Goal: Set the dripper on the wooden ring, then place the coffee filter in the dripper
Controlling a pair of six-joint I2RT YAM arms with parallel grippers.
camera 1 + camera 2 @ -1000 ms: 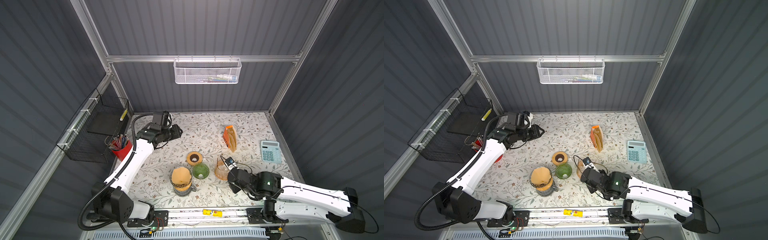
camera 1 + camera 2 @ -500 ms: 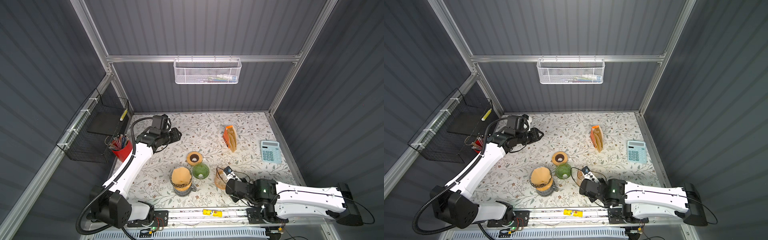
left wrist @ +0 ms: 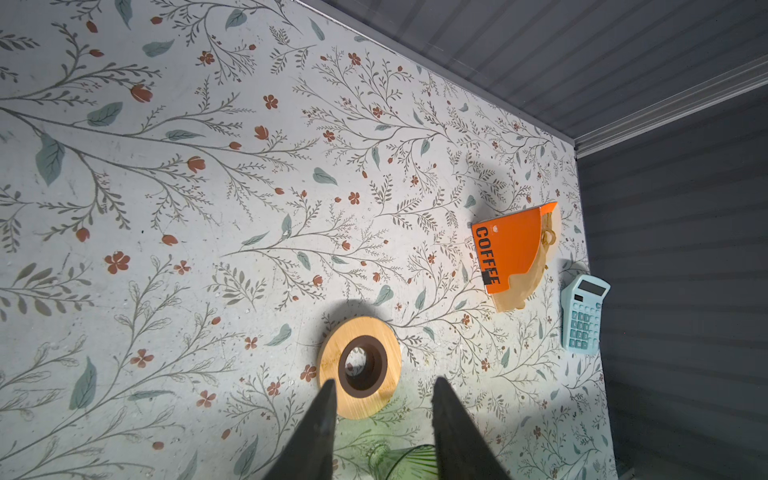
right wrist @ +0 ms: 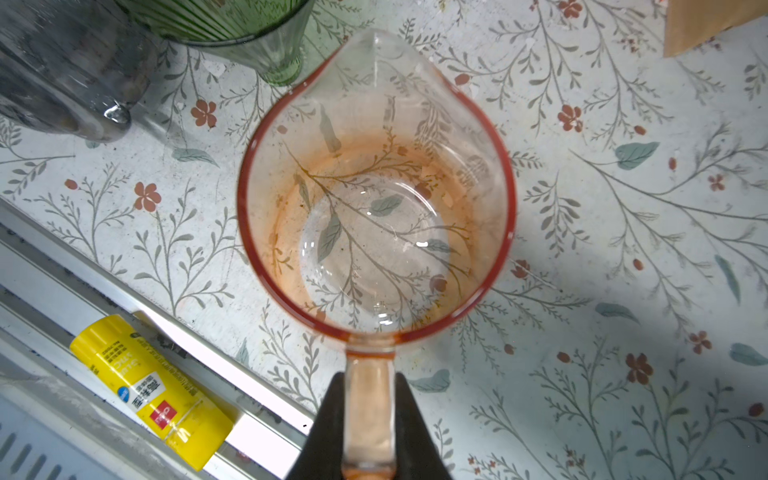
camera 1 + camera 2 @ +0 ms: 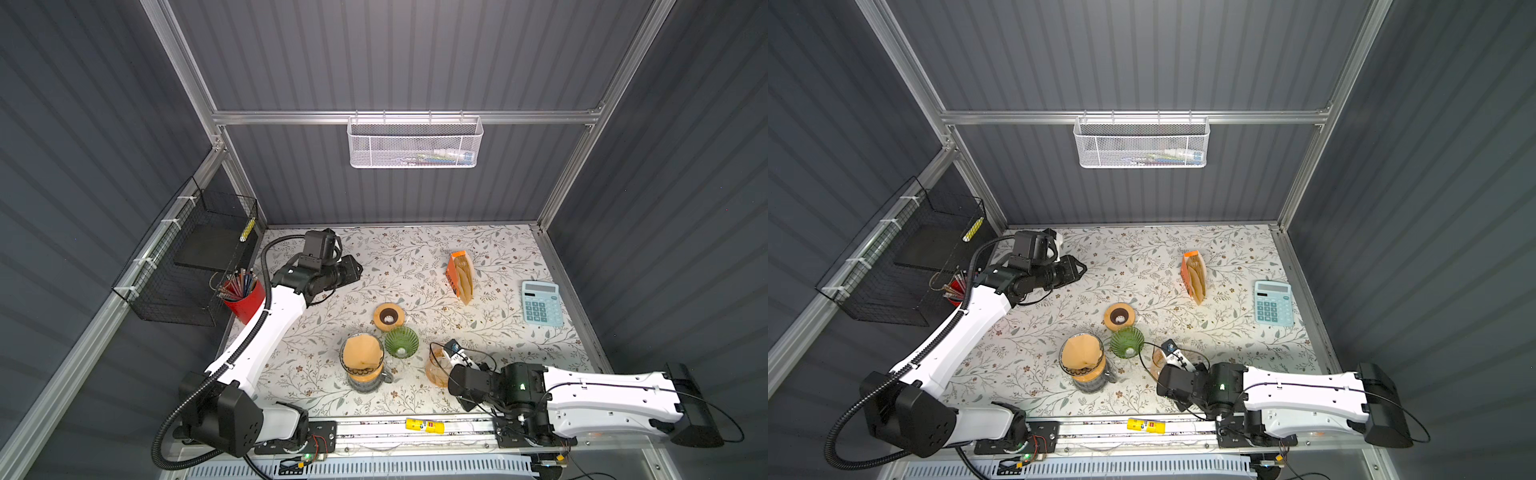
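Left claw (image 3: 384,380) hung raised over the table's back left part, jaws apart, nothing between them. Ahead of it and lower down lay a wood ring (image 3: 328,353) flat on the table. A green dripper (image 5: 401,341) stood just past the ring, empty. Farther ahead of the left claw stood an orange filter holder (image 3: 509,245) marked COFFEE with brown papers showing at its edge, and beyond that a blue calculator (image 3: 582,316) near the side wall. Right claw (image 4: 369,376) was low at the table's front, clamped on the handle of a pink-tinted pitcher (image 4: 266,187). The handle sat squarely between the jaws. The pitcher was upright and empty, with the table pattern visible through its base and its spout pointing away from the claw. The filter (image 5: 360,355), brown paper, sat open in the top of a clear jug (image 5: 368,384). This jug stood beyond the pitcher from the right claw and well apart from the left claw, just beside the green dripper but not in it. Whether jug and green dripper touched could not be told. A yellow glue stick (image 4: 153,386) lay on the front rail, to one side of the right claw and apart from the pitcher.
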